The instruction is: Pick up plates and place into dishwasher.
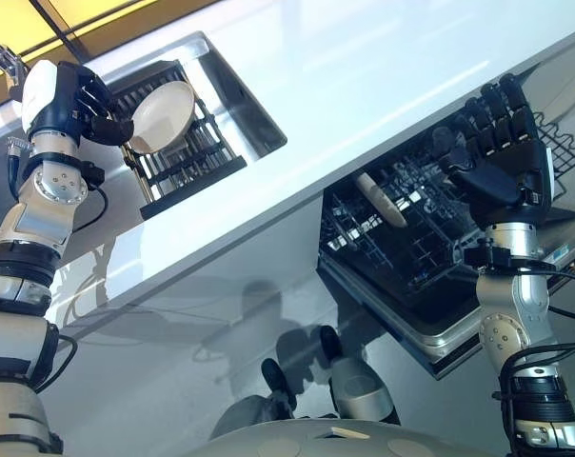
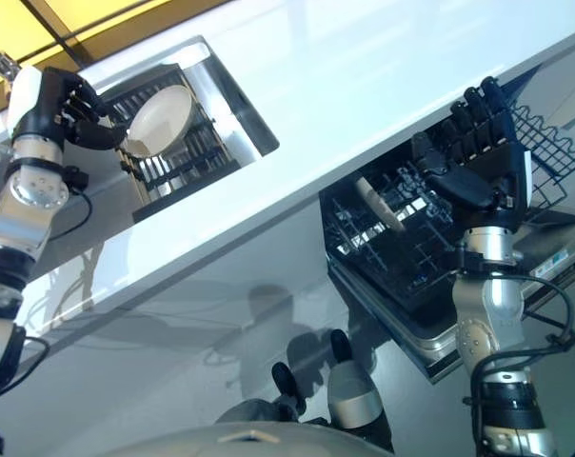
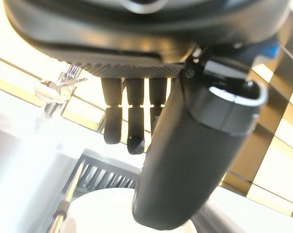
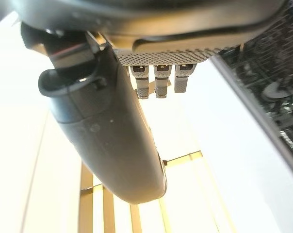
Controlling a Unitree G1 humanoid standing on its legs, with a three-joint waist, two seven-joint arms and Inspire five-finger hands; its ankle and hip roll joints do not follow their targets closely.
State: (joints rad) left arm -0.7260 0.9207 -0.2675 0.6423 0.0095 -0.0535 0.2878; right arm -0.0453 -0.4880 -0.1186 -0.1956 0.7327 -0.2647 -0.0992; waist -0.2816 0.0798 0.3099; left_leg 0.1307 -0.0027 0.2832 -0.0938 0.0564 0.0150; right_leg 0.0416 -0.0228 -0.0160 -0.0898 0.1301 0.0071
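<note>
The left hand (image 1: 73, 100) is at the rim of a cream plate (image 1: 160, 116) standing in the black sink rack (image 1: 188, 157). Beyond the right hand's (image 1: 497, 143) straight, spread, empty fingers, the open dishwasher rack (image 1: 402, 238) holds 1 upright plate (image 1: 381, 200).

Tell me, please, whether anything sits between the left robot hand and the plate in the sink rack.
Nothing visible does. The left robot hand is right at the rim of the plate, which leans in the black rack inside the sink.
</note>
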